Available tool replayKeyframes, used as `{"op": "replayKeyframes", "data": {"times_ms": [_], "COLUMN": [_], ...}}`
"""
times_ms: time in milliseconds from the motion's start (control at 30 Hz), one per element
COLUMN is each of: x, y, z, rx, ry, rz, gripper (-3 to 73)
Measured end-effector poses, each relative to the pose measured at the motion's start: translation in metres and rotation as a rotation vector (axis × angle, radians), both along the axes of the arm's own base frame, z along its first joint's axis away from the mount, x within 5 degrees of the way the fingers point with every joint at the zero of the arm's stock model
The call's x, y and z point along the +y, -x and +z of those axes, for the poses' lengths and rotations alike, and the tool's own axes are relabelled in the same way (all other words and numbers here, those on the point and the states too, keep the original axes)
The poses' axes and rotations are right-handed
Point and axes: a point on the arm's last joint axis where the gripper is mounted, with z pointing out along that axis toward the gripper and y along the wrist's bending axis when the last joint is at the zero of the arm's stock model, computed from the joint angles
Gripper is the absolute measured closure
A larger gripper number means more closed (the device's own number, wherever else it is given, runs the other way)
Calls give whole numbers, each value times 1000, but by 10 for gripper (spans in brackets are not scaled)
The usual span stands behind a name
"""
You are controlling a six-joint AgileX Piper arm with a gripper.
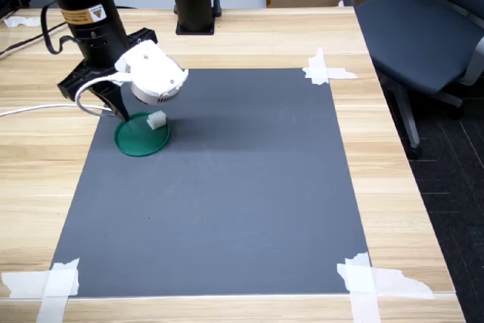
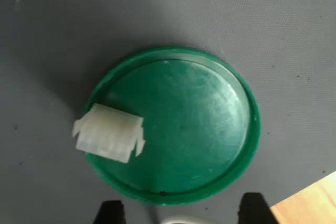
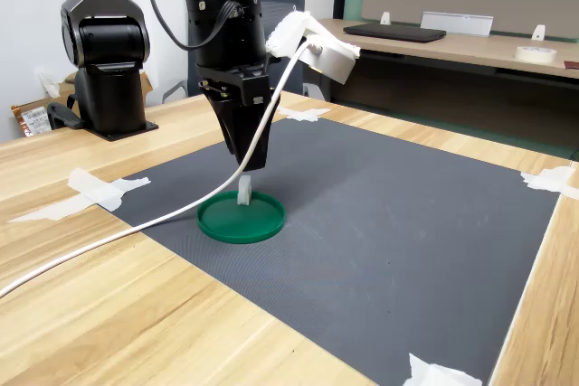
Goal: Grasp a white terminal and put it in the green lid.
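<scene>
The green lid lies flat on the dark grey mat, near the first exterior view's left edge of the mat. The white terminal rests in the lid at its rim, partly overlapping the raised edge. My gripper hangs just above the lid. In the wrist view its two dark fingertips stand well apart with nothing between them, and the terminal sits clear of them.
The mat is taped to a wooden table with white tape at its corners. My black arm base stands behind. A white cable trails from the wrist across the table. An office chair stands beside the table.
</scene>
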Motion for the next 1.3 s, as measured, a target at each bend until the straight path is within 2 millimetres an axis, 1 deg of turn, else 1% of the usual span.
{"op": "replayKeyframes", "data": {"times_ms": [167,400,467,567,633,733,833,933,967,1033,1100,1300], "x": [6,16,17,19,20,22,27,35,38,44,50,61], "y": [9,33,40,50,57,69,80,92,96,106,117,149], "z": [18,49,52,51,49,49,53,62,64,67,65,49], "rx": [-31,-69,-81,-83,-83,-113,-200,-329,-363,-447,-520,-707], "ry": [-34,-57,-52,-40,-29,-15,-25,-79,-99,-157,-217,-367], "rz": [-2,72,80,87,89,88,70,16,-1,-48,-98,-278], "gripper": [263,263,263,278,310,389,514,651,675,704,715,722]}}
